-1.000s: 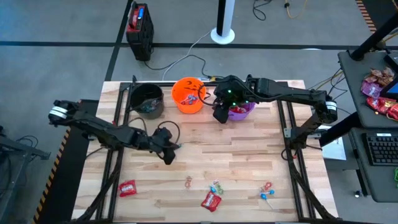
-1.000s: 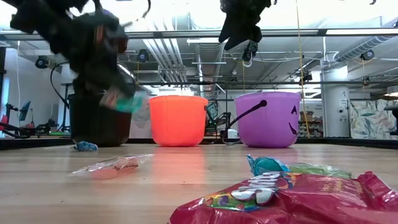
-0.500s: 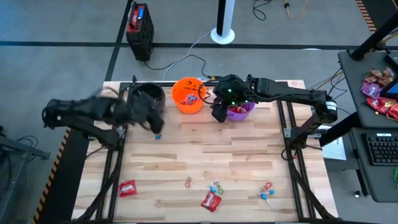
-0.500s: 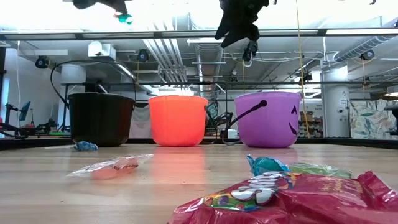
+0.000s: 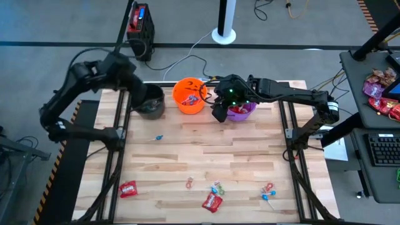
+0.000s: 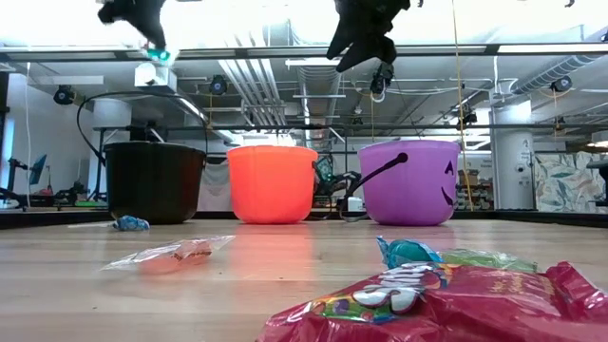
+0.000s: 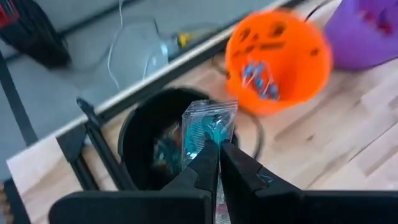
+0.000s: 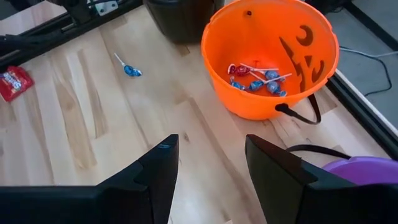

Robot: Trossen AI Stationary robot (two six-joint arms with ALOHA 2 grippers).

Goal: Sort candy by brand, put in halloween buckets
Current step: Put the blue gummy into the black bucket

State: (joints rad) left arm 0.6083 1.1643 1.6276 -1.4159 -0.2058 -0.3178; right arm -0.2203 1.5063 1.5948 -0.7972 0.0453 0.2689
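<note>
My left gripper (image 7: 214,146) is shut on a small clear-and-teal candy packet (image 7: 208,124) high over the black bucket (image 7: 140,146), at the table's far left (image 5: 150,101). The low view shows the packet (image 6: 159,55) hanging under the gripper, well above the bucket (image 6: 155,180). My right gripper (image 8: 211,163) stands open in the air near the orange bucket (image 5: 189,95) and the purple bucket (image 5: 241,111), with nothing between its fingers. Lollipops lie inside the orange bucket (image 8: 258,78). My left gripper pinches the packet's near end (image 7: 211,138) between its two fingers. The fingers slant down from the table's left side. Most of the packet sticks out past the fingertips, lifted clear and over the black bucket's opening.
Loose candy lies on the table: a blue lollipop (image 5: 159,137), a red packet (image 5: 127,188) near the left front, another red packet (image 5: 212,201), a pink piece (image 5: 189,182), a teal piece (image 5: 217,187) and lollipops (image 5: 267,191) along the near edge.
My left gripper has risen from low over the table's middle left and swung toward the far left, up over the black bucket, staying shut with the teal packet carried along. My right gripper has kept still.
</note>
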